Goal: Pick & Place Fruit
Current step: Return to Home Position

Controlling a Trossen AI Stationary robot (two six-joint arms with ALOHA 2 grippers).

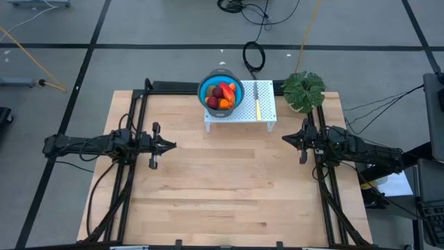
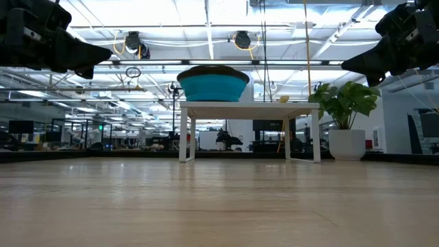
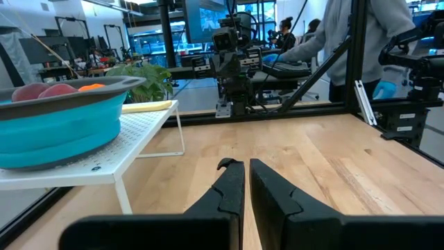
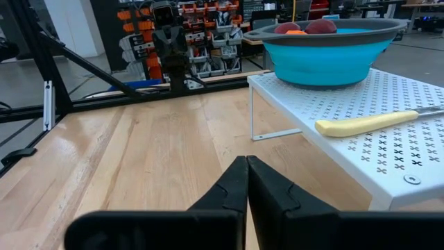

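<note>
The fruit (image 1: pixel 221 94), red, orange and brown pieces, lies piled in a blue bowl (image 1: pixel 205 94) with a grey rim. The bowl stands on a white perforated stand (image 1: pixel 244 114) at the table's far middle. In the wrist views the fruit (image 3: pixel 48 90) (image 4: pixel 305 28) just tops the bowl's rim. My left gripper (image 1: pixel 173 145) hovers shut above the table's left side, pointing level toward the right. My right gripper (image 1: pixel 284 139) hovers shut above the right side, pointing level toward the left. Both are empty (image 3: pixel 243 170) (image 4: pixel 244 165) and well short of the stand.
A yellow-handled knife (image 1: pixel 257 104) lies on the stand beside the bowl. A potted green plant (image 1: pixel 304 90) stands at the table's far right corner. Black frame rails (image 1: pixel 139 118) run along the table's left and right sides. People stand beyond the table in the left wrist view.
</note>
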